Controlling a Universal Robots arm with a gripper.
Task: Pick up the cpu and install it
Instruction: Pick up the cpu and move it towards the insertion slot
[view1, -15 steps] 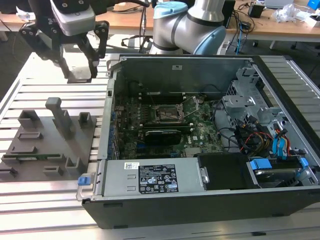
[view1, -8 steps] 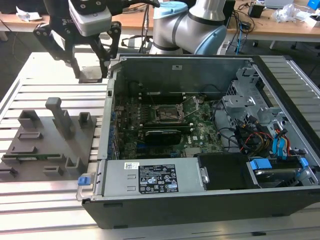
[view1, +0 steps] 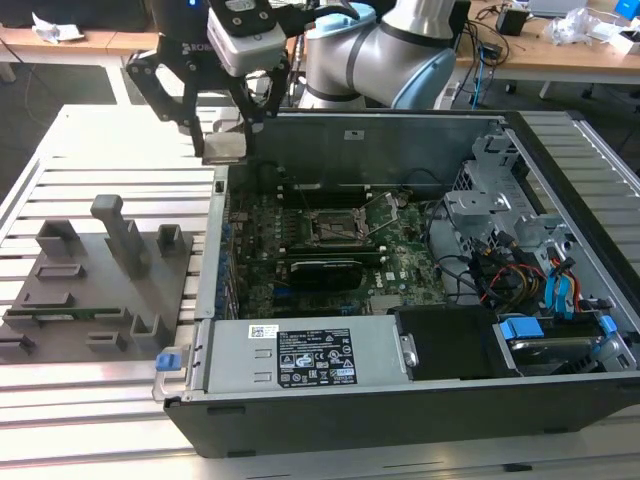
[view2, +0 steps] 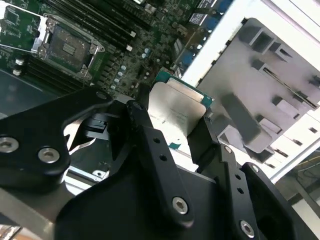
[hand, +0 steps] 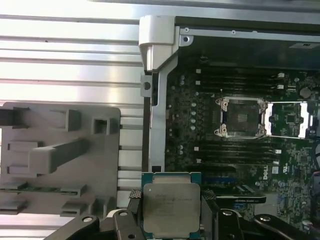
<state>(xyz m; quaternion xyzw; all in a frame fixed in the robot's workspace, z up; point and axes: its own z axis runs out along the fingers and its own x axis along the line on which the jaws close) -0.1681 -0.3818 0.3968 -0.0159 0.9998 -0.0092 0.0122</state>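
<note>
cpu (hand: 171, 210) sits clamped between the two black fingers of the gripper (hand: 171, 216), which are closed on its opposite edges. Its pale metal top faces the first wrist view and its thin green rim shows around it. By its look it is light, stiff and thin, with a smooth lid that would give little friction. The edge hold seems the right one, since the underside contacts are probably delicate and are best left untouched, and the chip is best kept flat.

In the exterior view the held chip hangs well apart from the socket (view1: 335, 228), over the case wall (view1: 222, 190) towards the exterior view's left. The socket lies open on the green board, its metal load plate (hand: 287, 119) swung aside and its seat bare. Beyond the case wall from the socket, the grey fixture tray (view1: 100, 270) rests on the slatted table (view1: 110, 130).
</note>
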